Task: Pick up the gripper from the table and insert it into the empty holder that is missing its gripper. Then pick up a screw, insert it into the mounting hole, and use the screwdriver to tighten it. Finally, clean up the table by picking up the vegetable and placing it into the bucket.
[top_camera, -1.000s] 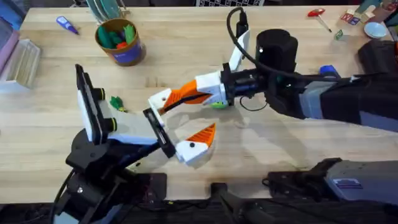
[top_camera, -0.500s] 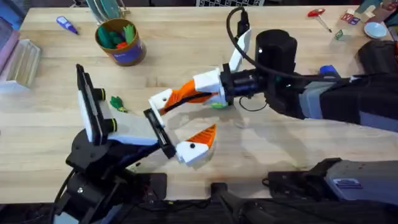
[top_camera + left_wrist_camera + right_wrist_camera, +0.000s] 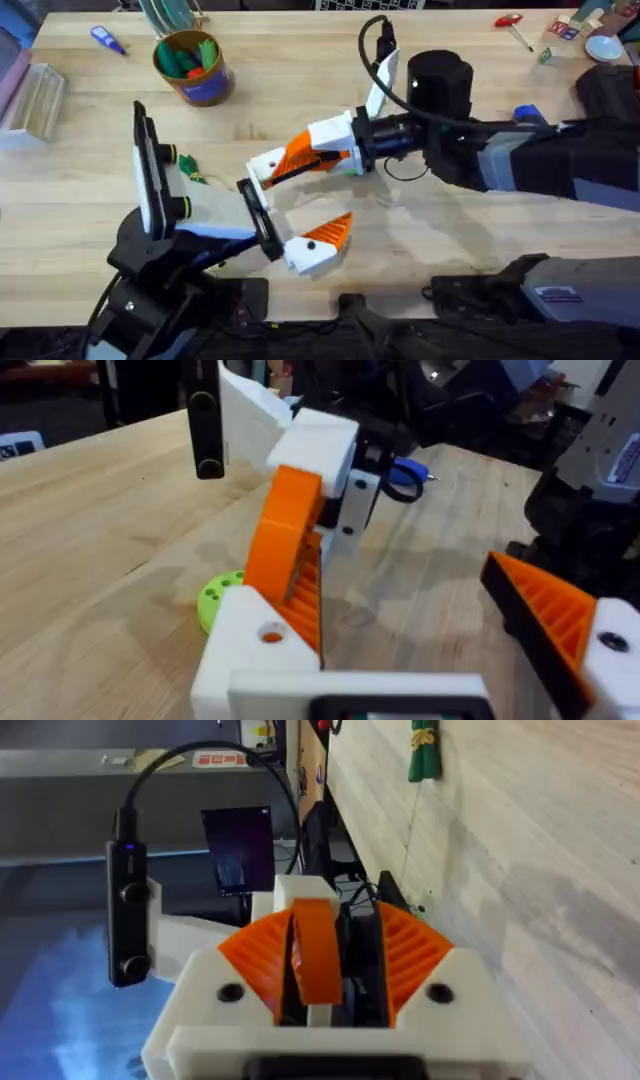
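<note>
Tip [image 3: 300,152] sits clamped in the right gripper [image 3: 285,160], jaws narrow on it, long axis pointing down-left toward the left arm's bare holder [image 3: 262,165], which it meets or nearly meets; contact can't be judged. Left gripper [image 3: 290,215] has jaws wide, holding nothing, its other jaw already tipped orange. Right arm carries the insertion, judged mid-step; vegetable [image 3: 190,167] lies on the worktop [image 3: 300,60], well apart from the bucket [image 3: 192,66].

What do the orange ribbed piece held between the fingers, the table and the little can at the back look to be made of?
The gripper looks like matte moulded plastic, with even colour and crisp ribs. The table looks like light wood, showing grain lines and plank seams. The bucket could be painted tin or card; its smooth wall does not settle which.
</note>
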Tool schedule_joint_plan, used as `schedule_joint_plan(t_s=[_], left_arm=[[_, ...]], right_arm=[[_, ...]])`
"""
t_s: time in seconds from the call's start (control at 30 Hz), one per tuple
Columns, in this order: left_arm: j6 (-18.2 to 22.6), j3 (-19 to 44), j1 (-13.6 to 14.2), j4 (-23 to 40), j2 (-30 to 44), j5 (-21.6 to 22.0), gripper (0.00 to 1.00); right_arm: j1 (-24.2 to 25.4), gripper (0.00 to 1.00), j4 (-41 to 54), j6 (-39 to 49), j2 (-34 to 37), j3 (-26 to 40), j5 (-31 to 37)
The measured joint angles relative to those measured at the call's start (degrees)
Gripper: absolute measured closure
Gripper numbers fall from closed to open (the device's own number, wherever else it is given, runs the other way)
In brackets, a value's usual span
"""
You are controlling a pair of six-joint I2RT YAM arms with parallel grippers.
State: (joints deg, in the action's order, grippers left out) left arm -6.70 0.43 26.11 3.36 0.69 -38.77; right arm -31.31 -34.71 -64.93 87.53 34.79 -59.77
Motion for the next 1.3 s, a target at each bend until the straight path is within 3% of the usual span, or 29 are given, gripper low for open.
schedule_joint_plan(t_s=[0.4,0.5,0.63,0.9,1.03,1.3], left_arm=[[0.5,0.0,0.4,0.0,0.0,-2.2,0.014],[0.5,0.0,0.4,0.1,0.0,-2.4,0.014],[0.5,0.0,0.4,0.1,0.0,-2.5,0.014],[0.5,0.0,0.4,0.1,0.0,-2.6,0.014],[0.5,0.0,0.4,0.1,0.0,-2.6,0.014],[0.5,0.0,0.4,0.1,0.0,-2.6,0.014]], right_arm=[[0.5,0.277,-1.3,0.2,0.6,0.0,-2.7],[0.7,0.133,-1.3,0.6,0.6,0.0,-2.7],[3.2,0.112,-1.3,3.5,0.6,0.0,-2.3],[15.1,0.108,0.9,10.8,0.6,1.2,0.2],[18.4,0.107,9.9,17.2,0.6,4.5,2.5],[18.4,0.105,48.4,36.1,-1.5,15.8,16.5]])
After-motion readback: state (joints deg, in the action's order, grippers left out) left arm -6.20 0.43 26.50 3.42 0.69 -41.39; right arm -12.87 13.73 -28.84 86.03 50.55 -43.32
